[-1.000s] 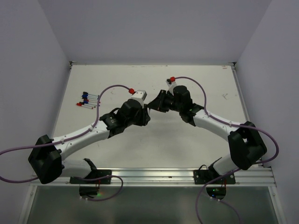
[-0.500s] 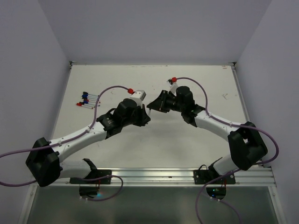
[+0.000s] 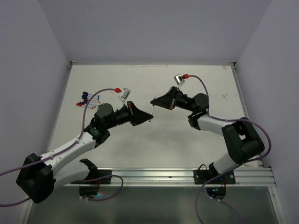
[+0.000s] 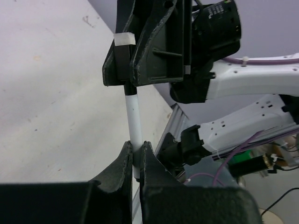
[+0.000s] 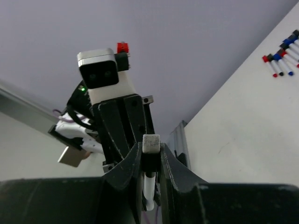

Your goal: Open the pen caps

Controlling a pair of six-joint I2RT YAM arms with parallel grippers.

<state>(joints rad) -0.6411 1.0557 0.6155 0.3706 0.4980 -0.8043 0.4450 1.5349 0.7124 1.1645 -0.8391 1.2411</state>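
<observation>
**Two grippers held one pen between them, ready to pull its cap**

My left gripper (image 4: 135,158) was closed tight on the lower part of a white pen (image 4: 134,119), with the barrel pinched between its two dark fingers. My right gripper (image 5: 150,156) was also closed, clamped on the opposite, dark end of that pen. I took this dark end to be the cap (image 4: 129,89), though most of it was hidden inside the jaws. The pen ran straight from one gripper to the other, lifted clear of the table (image 3: 187,140).

The spare pens (image 3: 88,99) served as my landmark. They lay in a loose row with red, blue and black ends. The held pen hung in the air well to the right of that row and slightly nearer to my bases.

To do this step well, I judged that the two grippers should draw apart exactly along the line of the barrel. Twisting or bending could flex the thin pen or lever it out of a grip. Both grips would need to stay firm, because the smooth white barrel looked likely to slide through my left fingers if the cap was stiff. A short, steady pull seemed safer than a jerk, which could fling the cap.

No tray, cup or box was visible. The spare pens rested directly on the table, and nothing waited to receive a loosened cap.
</observation>
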